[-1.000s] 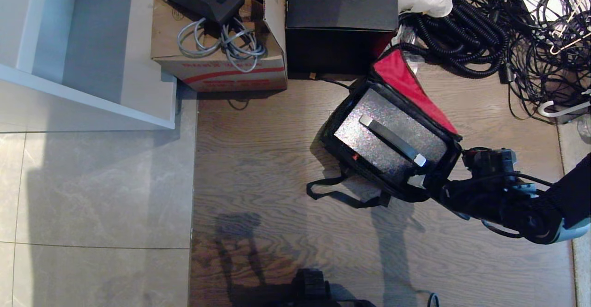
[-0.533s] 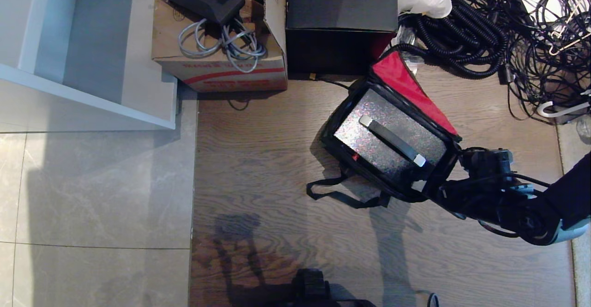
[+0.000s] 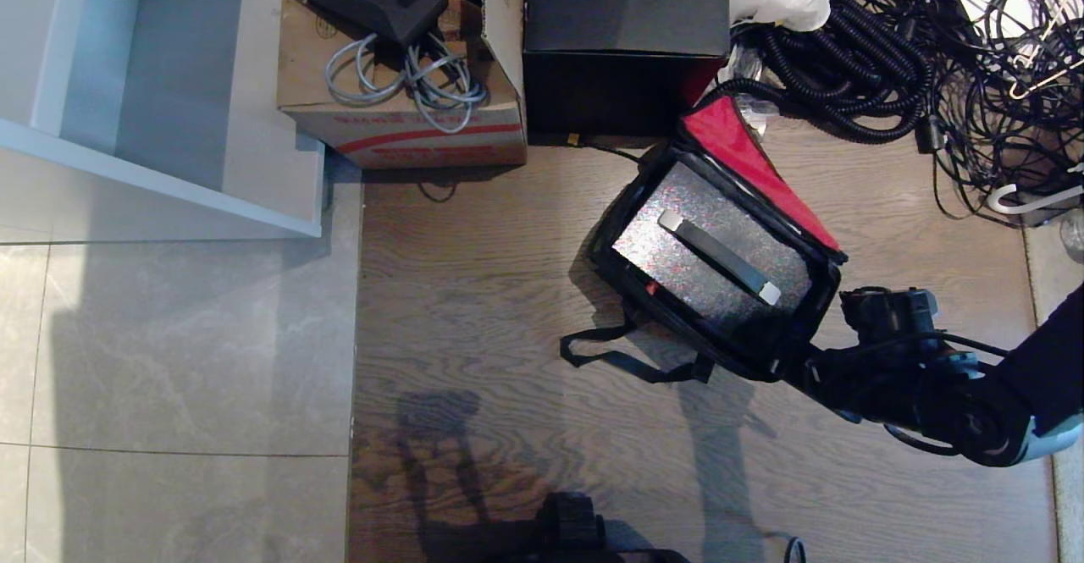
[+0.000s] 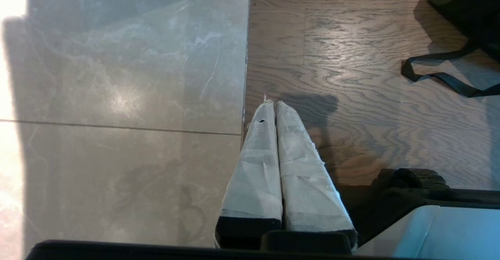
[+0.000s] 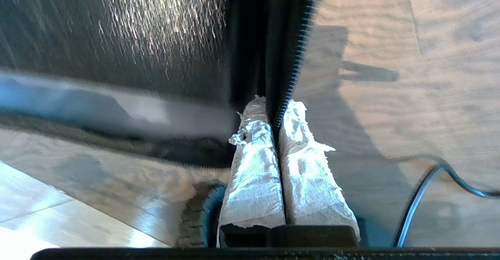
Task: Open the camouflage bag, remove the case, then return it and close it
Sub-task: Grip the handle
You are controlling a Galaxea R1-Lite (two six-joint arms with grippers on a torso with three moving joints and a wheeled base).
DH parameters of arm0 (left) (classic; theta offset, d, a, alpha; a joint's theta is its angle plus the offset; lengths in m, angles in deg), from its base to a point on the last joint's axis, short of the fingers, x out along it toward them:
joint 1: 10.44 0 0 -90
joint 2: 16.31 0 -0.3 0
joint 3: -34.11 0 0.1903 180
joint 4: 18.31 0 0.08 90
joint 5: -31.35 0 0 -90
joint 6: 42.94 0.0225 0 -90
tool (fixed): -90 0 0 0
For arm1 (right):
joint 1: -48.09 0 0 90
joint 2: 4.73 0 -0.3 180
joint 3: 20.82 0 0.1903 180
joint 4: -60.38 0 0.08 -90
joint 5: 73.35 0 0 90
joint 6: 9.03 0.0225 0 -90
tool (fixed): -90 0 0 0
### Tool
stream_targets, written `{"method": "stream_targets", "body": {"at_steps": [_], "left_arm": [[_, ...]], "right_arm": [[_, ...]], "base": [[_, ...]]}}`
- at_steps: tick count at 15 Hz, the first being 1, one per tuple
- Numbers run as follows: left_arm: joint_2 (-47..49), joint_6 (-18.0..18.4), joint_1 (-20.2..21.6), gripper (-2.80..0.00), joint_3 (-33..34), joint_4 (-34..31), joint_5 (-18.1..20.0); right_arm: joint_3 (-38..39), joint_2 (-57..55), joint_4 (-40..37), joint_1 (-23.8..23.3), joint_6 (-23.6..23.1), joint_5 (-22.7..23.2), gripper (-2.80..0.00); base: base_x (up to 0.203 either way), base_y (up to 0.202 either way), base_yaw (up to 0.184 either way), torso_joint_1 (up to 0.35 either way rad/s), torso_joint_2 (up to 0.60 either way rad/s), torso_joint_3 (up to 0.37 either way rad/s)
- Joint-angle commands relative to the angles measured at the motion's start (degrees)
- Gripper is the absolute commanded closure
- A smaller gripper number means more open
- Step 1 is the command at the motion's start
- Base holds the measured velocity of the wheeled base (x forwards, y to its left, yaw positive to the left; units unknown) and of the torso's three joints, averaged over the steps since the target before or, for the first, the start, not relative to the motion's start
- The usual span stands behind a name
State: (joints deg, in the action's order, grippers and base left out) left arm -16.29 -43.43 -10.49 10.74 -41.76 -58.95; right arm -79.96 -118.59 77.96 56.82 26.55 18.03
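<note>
The floor was split between grey tile and wood planks, and the work lay on the wood. Nearest the robot, the left gripper was parked low over the seam between tile and wood, its taped fingers pressed together on nothing.

At about 3 o'clock in the head view, the right gripper was found at the near corner of the camouflage bag. 1 second before, its fingers had stood wide at that corner; now they were clamped on the bag's zippered rim, with the fabric edge pinched between the 2 padded tips. A firm hold on the opening was thereby judged to have been gained, probably to steady or spread the mouth.

The bag sat open just right of centre, its red lid lining thrown back toward 1 o'clock. The case was seen inside it, handle uppermost. Whether removal was yet to come or the return already done could not be told.

Farther off, at 12 o'clock, a black box and a cardboard box were set, with tangled cables at 1 o'clock.
</note>
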Motion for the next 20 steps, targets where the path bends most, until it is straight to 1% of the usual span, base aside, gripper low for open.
{"method": "stream_targets", "body": {"at_steps": [1, 3, 5, 8, 10, 11, 12, 13, 14, 17, 19, 20], "left_arm": [[0.0, 0.0, 0.0, 0.00, 0.0, 0.0, 0.0], [0.0, 0.0, 0.0, 0.00, 0.0, 0.0, 0.0], [0.0, 0.0, 0.0, 0.00, 0.0, 0.0, 0.0], [0.0, 0.0, 0.0, 0.00, 0.0, 0.1, 0.0], [0.0, 0.0, 0.0, 0.00, 0.0, 0.0, 0.0], [0.0, 0.0, 0.0, 0.00, 0.0, 0.1, 0.0], [0.0, 0.0, 0.0, 0.00, 0.0, 0.0, 0.0], [0.0, 0.0, 0.0, 0.00, 0.0, 0.0, 0.0], [0.0, 0.0, 0.0, 0.00, 0.0, 0.0, 0.0], [0.0, 0.0, 0.0, 0.00, 0.0, 0.0, 0.0], [0.0, 0.0, 0.0, 0.00, 0.0, 0.0, 0.0], [0.0, 0.0, 0.0, 0.00, 0.0, 0.0, 0.0]], "right_arm": [[2.1, 1.4, 0.1, 1.6, 0.2, 0.2, 0.00], [3.9, 3.0, -1.5, 2.0, 0.0, 0.6, 0.00], [4.8, 4.2, -3.8, 2.5, 0.1, 2.3, 0.00], [4.6, 4.5, -4.6, 2.9, 0.0, 3.2, 0.00], [5.9, 5.2, -5.2, 3.1, -0.2, 3.4, 0.00], [6.5, 5.5, -6.3, 3.2, -0.5, 4.5, 0.00], [6.2, 5.5, -7.2, 3.3, -1.9, 5.5, 0.00], [6.2, 5.3, -7.3, 3.3, -3.2, 5.6, -2.80], [6.2, 5.6, -7.0, 3.3, -4.8, 5.7, -2.80], [6.7, 6.1, -6.8, 3.8, -5.2, 5.9, -2.80], [6.4, 7.1, -6.8, 4.1, -5.9, 6.0, -2.80], [5.5, 8.5, -6.8, 4.9, -7.0, 6.0, -2.80]], "base": [[0.000, 0.000, 0.000, 0.000, 0.00, 0.000], [0.000, 0.000, 0.000, 0.000, 0.00, 0.000], [0.000, 0.000, 0.000, 0.000, 0.00, 0.000], [0.000, 0.000, 0.000, 0.000, 0.00, 0.000], [0.000, 0.000, 0.000, 0.000, 0.00, 0.000], [0.000, 0.000, 0.000, 0.000, 0.00, 0.000], [0.000, 0.000, 0.000, 0.000, 0.00, 0.000], [0.000, 0.000, 0.000, 0.000, 0.00, 0.000], [0.000, 0.000, 0.000, 0.000, 0.00, 0.000], [0.000, 0.000, 0.000, 0.000, 0.00, 0.000], [0.000, 0.000, 0.000, 0.000, 0.00, 0.000], [0.000, 0.000, 0.000, 0.000, 0.00, 0.000]]}}
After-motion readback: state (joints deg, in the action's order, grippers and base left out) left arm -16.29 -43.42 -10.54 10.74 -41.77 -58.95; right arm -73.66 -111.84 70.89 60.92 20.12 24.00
